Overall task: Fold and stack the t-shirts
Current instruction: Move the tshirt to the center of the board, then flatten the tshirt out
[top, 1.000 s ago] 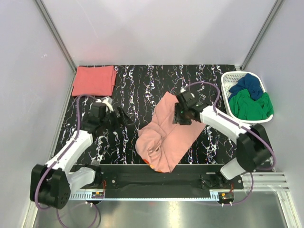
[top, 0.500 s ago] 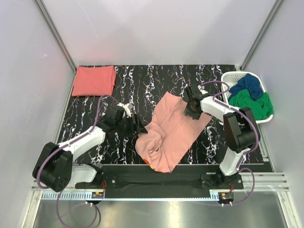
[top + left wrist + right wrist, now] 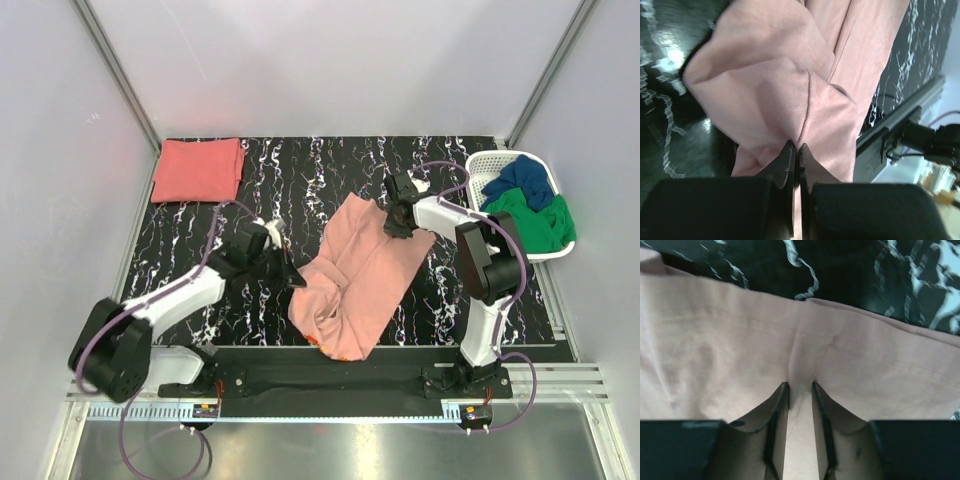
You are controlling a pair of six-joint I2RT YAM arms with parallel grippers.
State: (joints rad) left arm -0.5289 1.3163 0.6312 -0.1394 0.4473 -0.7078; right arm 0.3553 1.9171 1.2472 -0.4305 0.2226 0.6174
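A folded coral-red t-shirt (image 3: pixel 198 169) lies flat on the black marbled desk (image 3: pixel 300 170), well apart from the left pincer (image 3: pixel 290 278), beyond it and off to its left. The left pincer reaches in low over the desk to the left edge of the salmon-pink t-shirt (image 3: pixel 355 280). In the left wrist view the left pincer (image 3: pixel 795 150) has its jaws pressed together, with a ridge of the salmon-pink t-shirt (image 3: pixel 765 90) nipped between the tips. The cloth bunches in soft folds just ahead of them.

The salmon-pink t-shirt spreads slantwise between the two pincers. Its near end lies towards the arm bases and its far end under the right pincer (image 3: pixel 398 225). In the right wrist view the right pincer (image 3: pixel 800 387) presses down on the salmon-pink t-shirt (image 3: pixel 715 350) just inside its hemmed edge. Its jaws stand narrowly apart, and a pucker of cloth is gathered between the fingertips. Bare desk shows just beyond that hem.

To the right of the right pincer, near but not touching it, a white basket (image 3: pixel 478 166) sits at the desk's edge. It holds a blue garment (image 3: pixel 520 180) on top of a green garment (image 3: pixel 530 225).
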